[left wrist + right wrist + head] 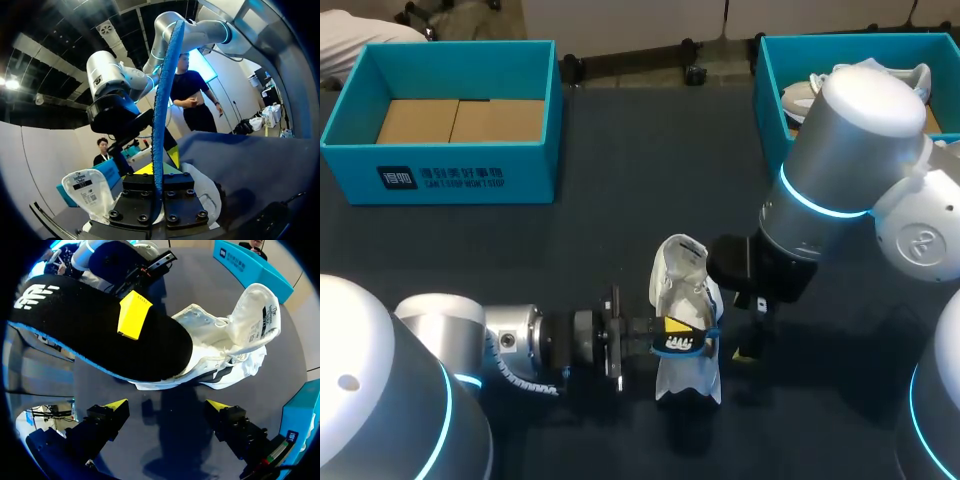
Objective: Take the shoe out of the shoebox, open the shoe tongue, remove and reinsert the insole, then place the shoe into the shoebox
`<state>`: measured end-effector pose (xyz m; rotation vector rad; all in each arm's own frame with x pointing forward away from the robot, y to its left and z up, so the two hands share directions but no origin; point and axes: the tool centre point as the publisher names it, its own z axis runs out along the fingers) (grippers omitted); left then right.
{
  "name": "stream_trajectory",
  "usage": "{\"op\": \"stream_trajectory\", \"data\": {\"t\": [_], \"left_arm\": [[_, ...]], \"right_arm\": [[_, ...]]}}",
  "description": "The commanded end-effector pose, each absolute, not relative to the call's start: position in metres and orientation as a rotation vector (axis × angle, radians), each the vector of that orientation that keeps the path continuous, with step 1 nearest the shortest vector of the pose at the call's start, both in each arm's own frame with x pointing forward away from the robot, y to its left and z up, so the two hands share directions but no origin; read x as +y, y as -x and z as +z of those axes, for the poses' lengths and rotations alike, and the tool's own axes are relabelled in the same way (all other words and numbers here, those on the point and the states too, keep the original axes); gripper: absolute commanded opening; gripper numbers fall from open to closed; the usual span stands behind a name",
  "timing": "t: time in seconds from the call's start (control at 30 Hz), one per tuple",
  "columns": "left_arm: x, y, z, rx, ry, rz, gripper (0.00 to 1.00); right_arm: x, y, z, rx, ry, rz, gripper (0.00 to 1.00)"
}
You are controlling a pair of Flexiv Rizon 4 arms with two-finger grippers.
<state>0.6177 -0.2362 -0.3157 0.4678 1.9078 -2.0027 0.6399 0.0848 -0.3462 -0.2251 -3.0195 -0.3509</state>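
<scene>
The left gripper point(672, 335) is pinched shut on the insole point(685, 346), its yellow fingertips point(172, 156) pressing the two faces from either side. In the left wrist view the insole point(161, 100) stands edge-on between those fingers, showing its blue rim and running straight out ahead of the gripper. From the right wrist view it shows as a black insole point(100, 332) with a blue edge, held up off the table, with one yellow tip of the left gripper flat against its black face. Its far end overlaps the opening of the shoe point(215, 352); whether it sits inside cannot be told.

The white shoe point(688, 375) rests on the dark table point(620, 200), just ahead of the left gripper and touching the insole. Its tongue point(257, 310) is pulled up and away from the opening, with the label side showing.

The right gripper point(167, 405) hovers just beside the shoe, on the side away from the left gripper, with its yellow-tipped fingers spread wide and only bare table between them. It touches neither the shoe nor the insole. In the head view the right gripper point(750, 340) points down at the table close to the shoe's side.

Well apart from both grippers, the teal far-left shoebox point(460, 165) stands at the back of the table with a brown cardboard floor showing. The teal far-right shoebox point(770, 95) holds another white shoe point(800, 98), partly hidden by the right arm.
</scene>
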Motion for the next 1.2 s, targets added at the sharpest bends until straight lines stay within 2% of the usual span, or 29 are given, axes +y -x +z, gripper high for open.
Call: {"op": "stream_trajectory", "data": {"t": [0.03,1.2], "left_arm": [[-0.238,-0.620,-0.321,1.908,-0.486,-1.986,0.00],[-0.241,-0.636,-0.330,1.918,-0.507,-1.810,0.00]], "right_arm": [[0.085,-0.639,-0.347,-3.021,0.225,-0.353,1.00],[0.085,-0.639,-0.347,-3.021,0.225,-0.353,1.00]]}}
